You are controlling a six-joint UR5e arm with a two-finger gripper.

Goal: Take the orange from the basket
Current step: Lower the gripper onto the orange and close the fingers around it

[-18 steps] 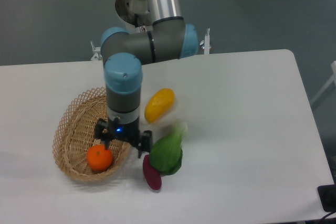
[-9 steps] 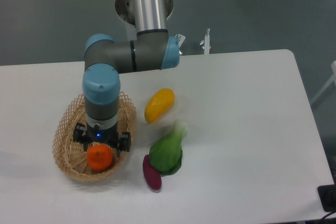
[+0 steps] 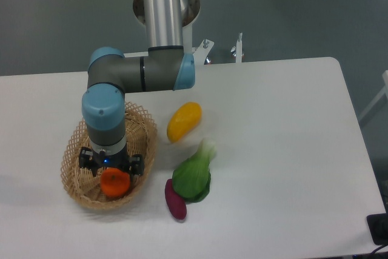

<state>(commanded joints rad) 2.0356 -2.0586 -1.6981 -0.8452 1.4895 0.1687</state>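
The small round bright-orange orange [image 3: 115,182] lay in the oval woven tan wicker basket [image 3: 77,181] at the near left, directly below the black 2-finger gripper [image 3: 111,170], which was wide open, so a straight descent centred on the fruit seemed best.

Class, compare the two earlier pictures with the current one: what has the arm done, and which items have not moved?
The gripper swung left from beside the basket to directly over the orange, partly covering it. The fingers have not closed. The orange, basket, yellow fruit, green vegetable and purple vegetable stayed put.
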